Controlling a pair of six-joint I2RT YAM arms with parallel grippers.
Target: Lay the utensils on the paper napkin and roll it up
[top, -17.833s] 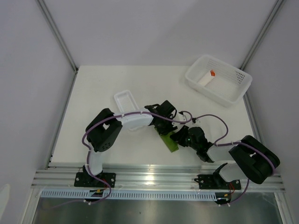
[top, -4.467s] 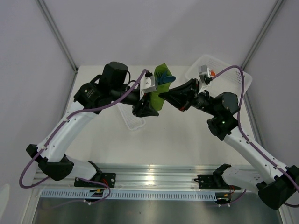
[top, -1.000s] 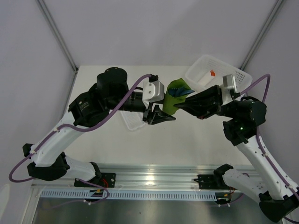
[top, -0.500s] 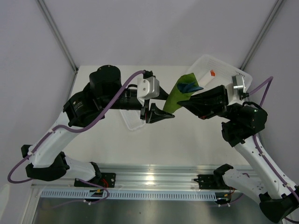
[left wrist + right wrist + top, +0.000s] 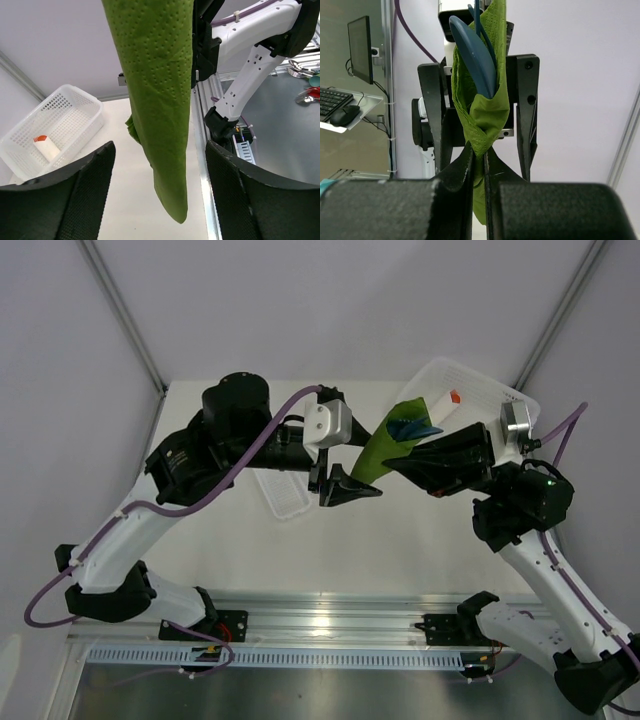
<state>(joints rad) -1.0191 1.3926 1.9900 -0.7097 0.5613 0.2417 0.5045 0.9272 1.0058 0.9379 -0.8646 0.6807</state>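
The olive-green paper napkin [image 5: 385, 450] is rolled into a cone and held in the air above the table. The blue utensils [image 5: 410, 426] stick out of its upper end. In the right wrist view the blue spoon [image 5: 474, 47] shows in the napkin [image 5: 487, 112]. My right gripper [image 5: 393, 462] is shut on the roll's lower part, and its fingers pinch the paper in the right wrist view [image 5: 479, 152]. My left gripper [image 5: 350, 486] is open. Its fingers stand on either side of the hanging roll [image 5: 160, 100] without touching it in the left wrist view [image 5: 159, 147].
A narrow white ribbed tray [image 5: 283, 492] lies on the table under my left arm. A white mesh basket [image 5: 512, 406] at the back right holds a white piece with an orange tip [image 5: 454, 397]. It also shows in the left wrist view [image 5: 50, 127].
My right gripper has lifted the roll from the table high into the air. My left gripper stays open and has risen too, beside the roll's lower end.
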